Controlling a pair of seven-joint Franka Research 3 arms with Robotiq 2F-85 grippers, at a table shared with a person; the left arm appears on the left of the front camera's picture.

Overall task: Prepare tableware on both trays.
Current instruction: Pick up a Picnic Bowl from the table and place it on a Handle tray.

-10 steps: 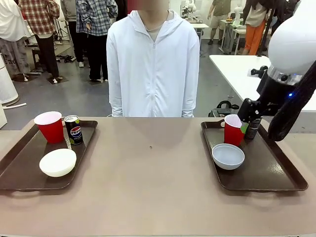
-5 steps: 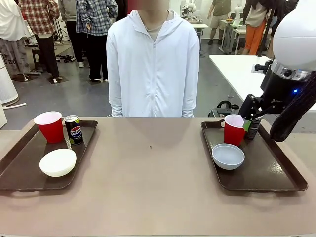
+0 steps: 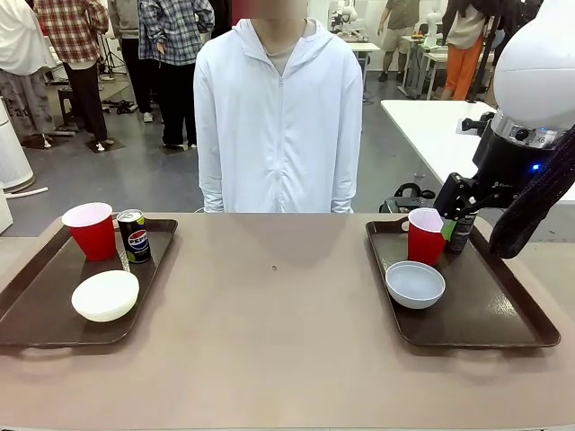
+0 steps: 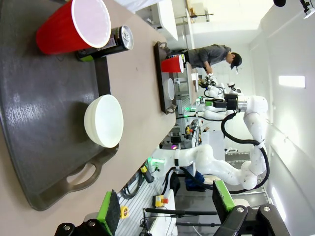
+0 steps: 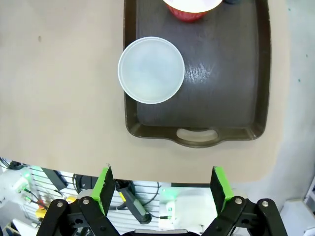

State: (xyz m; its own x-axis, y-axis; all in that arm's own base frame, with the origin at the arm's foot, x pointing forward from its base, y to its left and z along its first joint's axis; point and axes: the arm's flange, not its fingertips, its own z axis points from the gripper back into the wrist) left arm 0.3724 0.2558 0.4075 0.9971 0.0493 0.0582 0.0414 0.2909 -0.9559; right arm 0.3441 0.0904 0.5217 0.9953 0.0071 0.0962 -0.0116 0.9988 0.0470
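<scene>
The left tray (image 3: 36, 310) holds a red cup (image 3: 90, 231), a dark can (image 3: 135, 236) and a white bowl (image 3: 105, 295). From the left wrist they are the cup (image 4: 74, 27), can (image 4: 112, 42) and bowl (image 4: 104, 120), with my left gripper (image 4: 165, 204) open well short of that tray (image 4: 39, 147). The right tray (image 3: 485, 310) carries a red cup (image 3: 425, 235), a grey-blue bowl (image 3: 415, 284) and a dark can (image 3: 461, 235) behind the cup. High up and nearer than that can hangs my right gripper (image 3: 456, 214). In its wrist view the right gripper (image 5: 162, 189) is open and empty, high over the bowl (image 5: 151, 70).
A person in a white zipped jacket (image 3: 278, 117) stands at the far side of the table, hands down. Bare tabletop (image 3: 269, 305) lies between the trays. A white table (image 3: 431, 126) stands behind my right arm.
My right arm has risen a little, its jaws now fully apart. Nothing on either tray has moved.
</scene>
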